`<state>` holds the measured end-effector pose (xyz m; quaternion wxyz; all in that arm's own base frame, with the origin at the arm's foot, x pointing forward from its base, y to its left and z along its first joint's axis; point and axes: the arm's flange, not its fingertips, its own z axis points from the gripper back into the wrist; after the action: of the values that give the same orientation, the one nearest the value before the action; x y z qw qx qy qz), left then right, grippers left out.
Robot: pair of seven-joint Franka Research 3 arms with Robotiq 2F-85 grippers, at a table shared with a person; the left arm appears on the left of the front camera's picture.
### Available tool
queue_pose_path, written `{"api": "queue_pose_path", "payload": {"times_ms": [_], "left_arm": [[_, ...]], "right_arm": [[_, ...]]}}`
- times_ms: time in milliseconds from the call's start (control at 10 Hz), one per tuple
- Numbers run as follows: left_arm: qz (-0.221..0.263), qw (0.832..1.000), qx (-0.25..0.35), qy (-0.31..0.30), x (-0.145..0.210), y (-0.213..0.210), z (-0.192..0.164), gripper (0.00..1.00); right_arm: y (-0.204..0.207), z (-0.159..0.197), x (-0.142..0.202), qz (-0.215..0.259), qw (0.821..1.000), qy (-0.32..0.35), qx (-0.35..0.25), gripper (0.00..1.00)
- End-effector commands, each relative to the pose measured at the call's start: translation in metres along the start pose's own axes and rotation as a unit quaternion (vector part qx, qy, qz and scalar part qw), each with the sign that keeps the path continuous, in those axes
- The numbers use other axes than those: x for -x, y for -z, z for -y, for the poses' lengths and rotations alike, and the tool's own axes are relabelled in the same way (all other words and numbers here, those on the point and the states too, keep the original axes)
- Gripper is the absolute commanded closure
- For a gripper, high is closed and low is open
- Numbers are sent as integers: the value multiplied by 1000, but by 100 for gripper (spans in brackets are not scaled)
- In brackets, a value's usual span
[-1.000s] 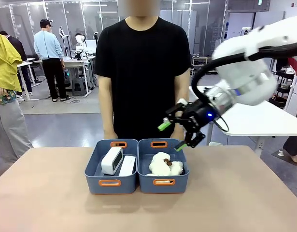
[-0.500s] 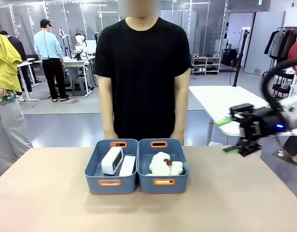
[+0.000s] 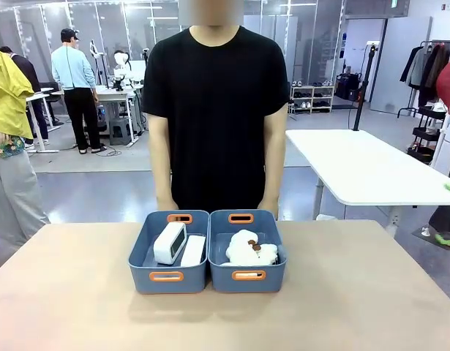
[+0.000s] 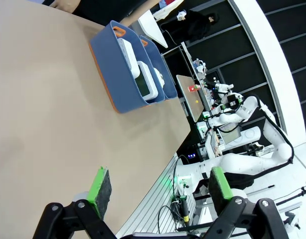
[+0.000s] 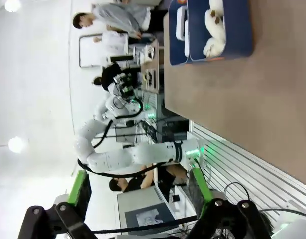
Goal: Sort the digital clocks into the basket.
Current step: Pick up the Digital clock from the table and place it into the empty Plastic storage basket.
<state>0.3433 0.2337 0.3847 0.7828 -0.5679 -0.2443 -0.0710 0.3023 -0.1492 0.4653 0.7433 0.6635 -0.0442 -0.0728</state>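
Note:
Two white digital clocks sit in the left blue basket (image 3: 140, 278): one (image 3: 170, 243) stands on edge, the other (image 3: 193, 251) leans beside it. In the left wrist view the same basket (image 4: 110, 67) lies far off on the table with the clocks (image 4: 144, 80) inside. My left gripper (image 4: 158, 185) hangs open over bare tabletop, well short of the basket, holding nothing. My right gripper (image 5: 139, 188) is open too, off the table's side, with the bins far away at the top of its view, a clock (image 5: 180, 22) showing in one.
The twin blue bin (image 3: 248, 285) on the right holds fluffy white sheep toys (image 3: 250, 250). A person in a black shirt stands at the far edge, hands (image 3: 269, 206) just behind the bins. Bare tan tabletop (image 3: 356, 292) surrounds the bins.
My right arm has swung away from above the right bin, moving rightward and out of the front view. The bins and their contents have not moved.

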Motion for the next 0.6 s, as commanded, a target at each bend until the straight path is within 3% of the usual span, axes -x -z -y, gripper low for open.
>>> {"api": "queue_pose_path", "payload": {"times_ms": [0,500], "left_arm": [[-4,1000,-1,2,-1,-1,3,0],[-4,1000,-1,2,-1,-1,3,0]], "right_arm": [[-7,9,14,22,1000,-15,-10,0],[-14,4,10,19,1000,-2,-9,0]]}}
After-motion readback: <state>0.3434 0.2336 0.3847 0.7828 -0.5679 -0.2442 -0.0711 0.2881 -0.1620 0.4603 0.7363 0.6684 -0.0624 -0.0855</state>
